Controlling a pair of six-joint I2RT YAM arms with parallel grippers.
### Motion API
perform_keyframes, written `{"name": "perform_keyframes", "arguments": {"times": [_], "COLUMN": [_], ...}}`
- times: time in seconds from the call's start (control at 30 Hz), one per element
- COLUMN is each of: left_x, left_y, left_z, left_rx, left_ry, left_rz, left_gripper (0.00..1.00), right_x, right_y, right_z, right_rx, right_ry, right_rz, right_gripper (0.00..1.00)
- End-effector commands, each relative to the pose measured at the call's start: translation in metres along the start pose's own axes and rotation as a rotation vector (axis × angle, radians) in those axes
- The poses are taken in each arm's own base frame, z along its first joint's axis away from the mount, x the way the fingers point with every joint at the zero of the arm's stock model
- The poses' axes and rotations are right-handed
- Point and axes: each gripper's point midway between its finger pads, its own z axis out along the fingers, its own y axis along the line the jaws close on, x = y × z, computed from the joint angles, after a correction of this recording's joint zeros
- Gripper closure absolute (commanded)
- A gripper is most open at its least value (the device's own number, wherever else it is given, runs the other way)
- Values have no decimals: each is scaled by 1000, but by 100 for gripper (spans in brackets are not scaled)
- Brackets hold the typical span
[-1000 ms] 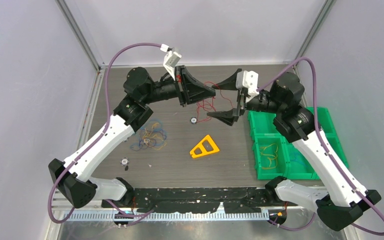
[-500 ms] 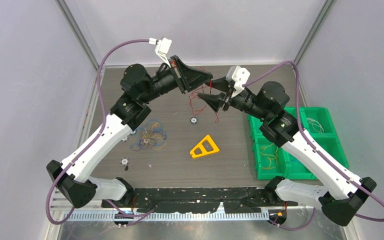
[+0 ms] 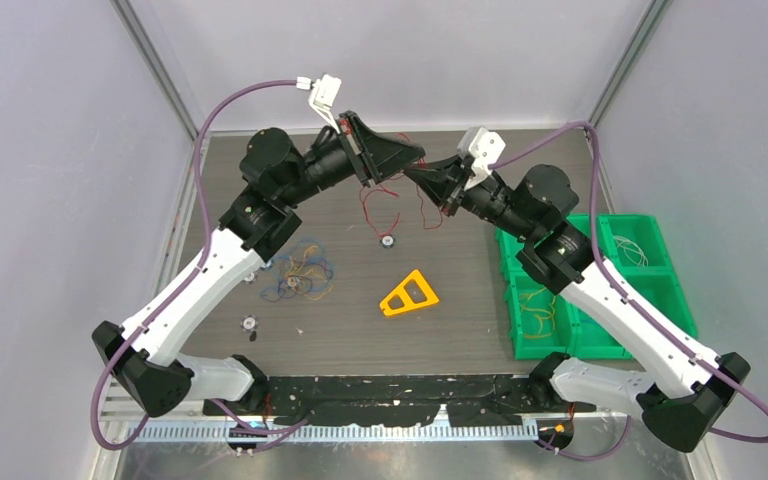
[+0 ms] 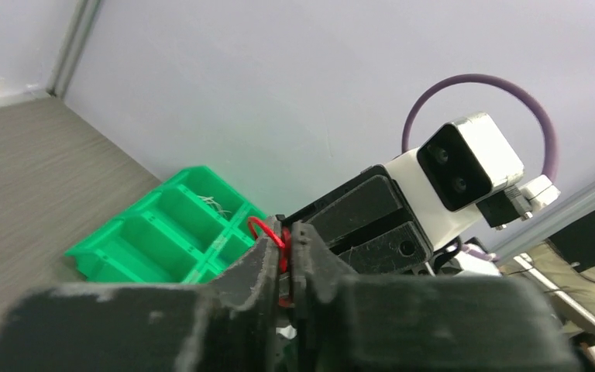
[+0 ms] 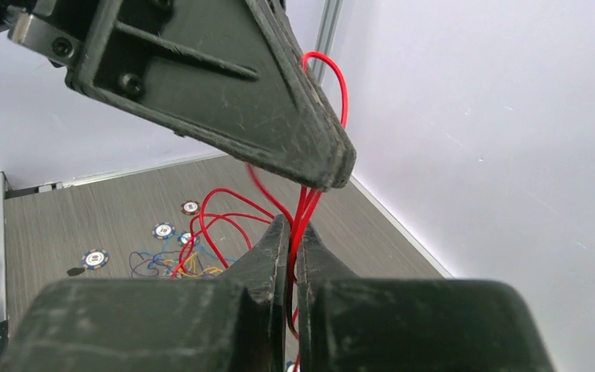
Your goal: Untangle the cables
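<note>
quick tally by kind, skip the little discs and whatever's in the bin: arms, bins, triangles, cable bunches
arms: 2 (left, right)
green divided bin: 1
yellow triangle: 1
cable bunches: 2 (red bunch held in the air, loose tangle lying on the table)
total: 6

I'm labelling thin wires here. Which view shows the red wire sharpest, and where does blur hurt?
Top external view: even light, no glare, but the thin red wire is hair-fine. Right wrist view: sharpest, wire crisp against the pale wall, the right gripper soft. Left wrist view: the left gripper is a blurred dark mass; only a small red loop shows.
</note>
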Motion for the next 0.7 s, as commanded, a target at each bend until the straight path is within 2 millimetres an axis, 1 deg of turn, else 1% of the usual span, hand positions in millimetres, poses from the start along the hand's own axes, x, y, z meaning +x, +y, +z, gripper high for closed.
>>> {"name": "perform_keyframes", "arguments": {"times": [0.0, 0.07, 0.1, 0.13, 0.17, 0.2, 0.23, 0.27, 0.33, 0.37, 0.43, 0.47, 0.53, 0.6, 0.67], "left_x": [-15, -15, -15, -14, -13, -12, -8, -5, 0, 5, 16, 22, 27, 23, 25], "left_y": [-15, -10, -9, -8, -11, -11, -8, -5, 8, 16, 31, 36, 43, 44, 41], "left_z": [-14, -20, -23, -27, -32, -36, -41, -46, -56, -60, -63, -64, -61, -53, -42], "left_rx": [34, 34, 39, 48, 65, 73, 74, 72, 39, 23, 4, 1, 7, 16, 35], "left_ry": [-34, -29, -28, -21, -16, -8, 2, 11, 17, 26, 82, 122, 157, 141, 152], "left_rz": [57, 86, 101, 120, 152, 178, 210, 246, 338, 378, 478, 510, 549, 569, 580], "left_gripper": [72, 47, 39, 29, 18, 10, 4, 1, 1, 0, 1, 0, 0, 0, 0], "right_x": [-32, -26, -23, -19, -14, -10, -7, -6, -9, -13, -25, -29, -36, -38, -38], "right_y": [3, -2, -7, -18, -19, -33, -35, -43, -52, -51, -48, -43, -33, -26, -23], "right_z": [-14, -20, -24, -28, -32, -37, -41, -48, -56, -58, -63, -64, -66, -66, -65], "right_rx": [-16, 1, 14, 42, 36, 73, 65, 74, 69, 56, 13, -18, -68, -102, -122], "right_ry": [-85, -55, -40, -25, -12, 1, 9, 11, 0, -10, -30, -36, -45, -45, -40], "right_rz": [-16, 6, 13, 33, 49, 78, 97, 131, 183, 214, 223, 221, 237, 265, 291], "right_gripper": [94, 95, 95, 95, 95, 95, 95, 95, 95, 95, 95, 95, 95, 95, 95]}}
